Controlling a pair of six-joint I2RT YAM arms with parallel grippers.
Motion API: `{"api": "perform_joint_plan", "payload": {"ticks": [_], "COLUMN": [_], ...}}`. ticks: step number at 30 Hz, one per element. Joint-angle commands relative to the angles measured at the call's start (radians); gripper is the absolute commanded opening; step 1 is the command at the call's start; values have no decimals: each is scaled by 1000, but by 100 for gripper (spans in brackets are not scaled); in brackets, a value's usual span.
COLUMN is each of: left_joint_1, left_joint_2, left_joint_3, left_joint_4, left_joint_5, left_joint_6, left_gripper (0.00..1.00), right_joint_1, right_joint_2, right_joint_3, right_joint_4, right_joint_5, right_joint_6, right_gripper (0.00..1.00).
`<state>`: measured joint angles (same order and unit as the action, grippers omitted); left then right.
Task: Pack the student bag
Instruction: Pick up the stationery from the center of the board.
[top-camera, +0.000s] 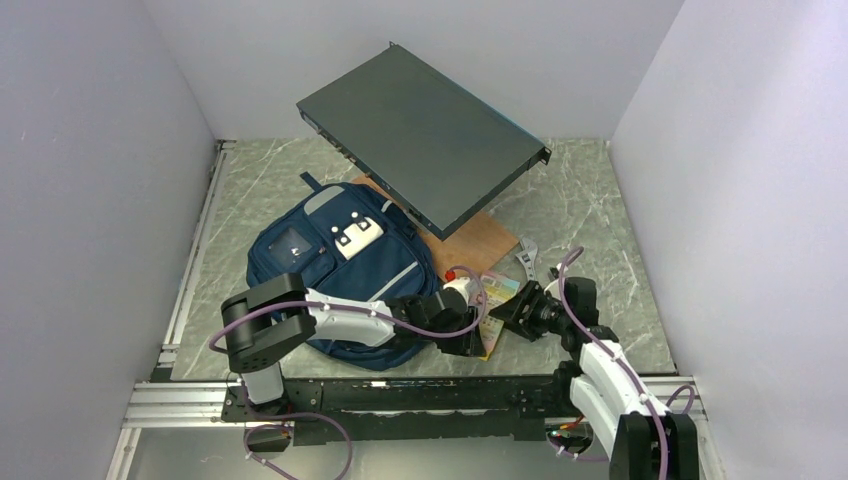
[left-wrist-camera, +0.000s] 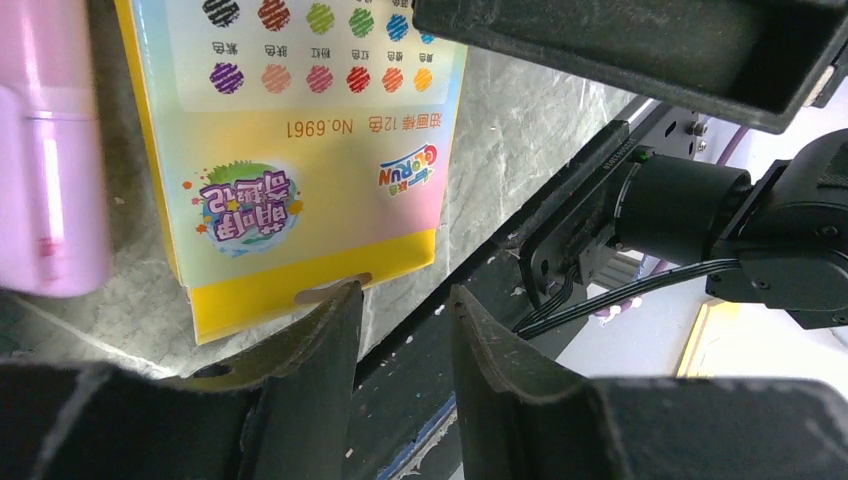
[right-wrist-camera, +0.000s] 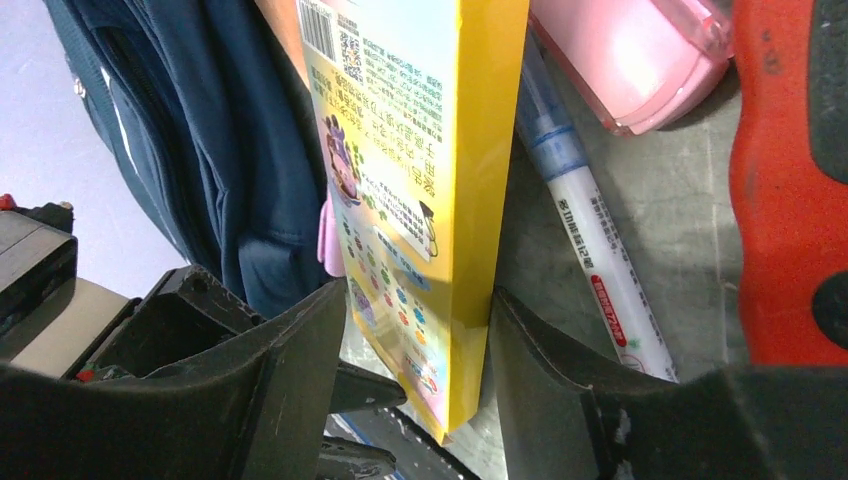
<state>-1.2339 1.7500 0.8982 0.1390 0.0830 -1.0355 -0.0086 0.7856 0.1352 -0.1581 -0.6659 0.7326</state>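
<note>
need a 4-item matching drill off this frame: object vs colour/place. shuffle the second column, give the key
Column 1
1. student bag
2. crayon box
3. marker pen
4. pink case

Column 2
A. translucent pink, past the pen's far end
B. white barrel, flat on the tabletop
C. navy blue fabric with light grey stripes
D. yellow-edged, between the fingers of the right gripper

Pairs: 1-C, 2-D, 3-B, 4-A
</note>
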Motion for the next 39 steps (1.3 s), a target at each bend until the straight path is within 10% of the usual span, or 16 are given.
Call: {"api": "perform_joint_plan", "payload": {"ticks": [1, 14, 20, 32, 39], "left_joint_1": [2, -10, -9, 13, 25], "left_joint_2": [-3, -273, -484, -668, -512], "left_joint_3": [-13, -38, -19, 70, 143], "left_joint_4": [59, -6, -283, -885, -989], "left_joint_5": [12, 1, -139, -619, -727], "left_joint_6": [-21, 102, 237, 413, 492], "left_gripper": [42, 66, 85, 98, 93], "right_joint_1": [2, 2, 2, 2, 3], "right_joint_2": [-21, -1, 70, -183, -199], "right_joint_3": [-47, -179, -167, 141, 125], "right_joint_4": [212, 526, 645, -77, -55], "right_joint_5": [-41, 80, 5, -89, -301], "right_joint_6": [92, 189, 162, 13, 120], "right_gripper": [57, 63, 39, 15, 2]}}
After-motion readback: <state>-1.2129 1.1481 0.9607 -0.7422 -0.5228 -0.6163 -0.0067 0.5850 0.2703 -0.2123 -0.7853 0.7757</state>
